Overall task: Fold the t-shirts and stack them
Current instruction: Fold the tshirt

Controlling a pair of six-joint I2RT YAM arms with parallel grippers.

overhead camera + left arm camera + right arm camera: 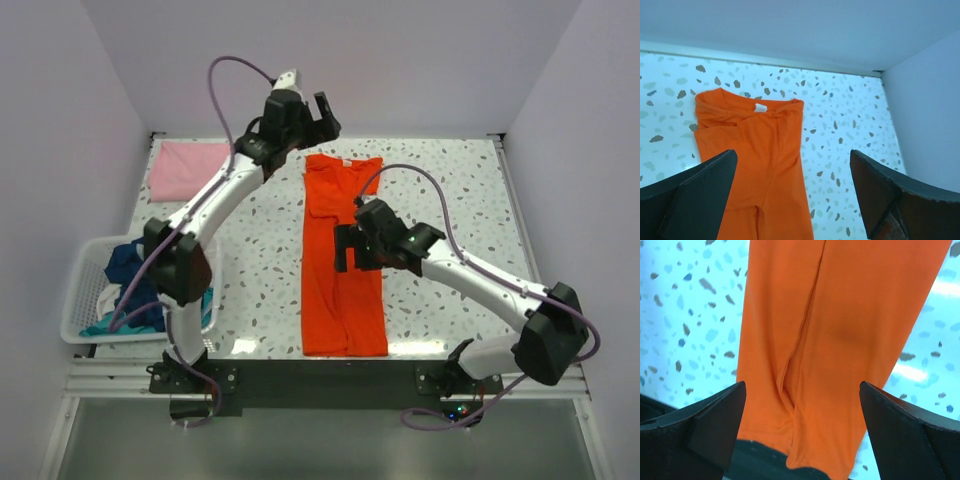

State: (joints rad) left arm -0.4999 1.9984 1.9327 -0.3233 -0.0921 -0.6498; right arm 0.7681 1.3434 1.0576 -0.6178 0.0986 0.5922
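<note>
Centrally, the orange-red t-shirt (325, 300) lies as a long narrow strip down the middle of the speckled surface (450, 180). Its collar points toward the top of the overhead frame and its hem reaches the near edge. In that view part of its middle is hidden under the right arm's wrist. Each wrist view cuts it off: the left one shows only the collar end with a small white label, the right one only the hem end with a lengthwise crease.

A pink t-shirt (185, 168) lies flat in the upper left corner of the surface, its right edge partly behind the left arm (215, 195). At lower left, that arm's elbow covers part of the white basket (75, 300). Inside are a bunched dark blue t-shirt (125, 262) and some teal cloth (105, 325), and how many garments there are is hard to make out.

The left arm rises from its base at bottom left and stretches diagonally to upper centre, wrist raised. The left fingers (322, 103) hang above and just left of the collar, spread wide, gripping nothing.

The right arm (480, 275) runs from lower right leftward. The right fingers (344, 260) are spread wide over the shirt's middle, with no cloth pinched. They do not touch the fabric.
</note>
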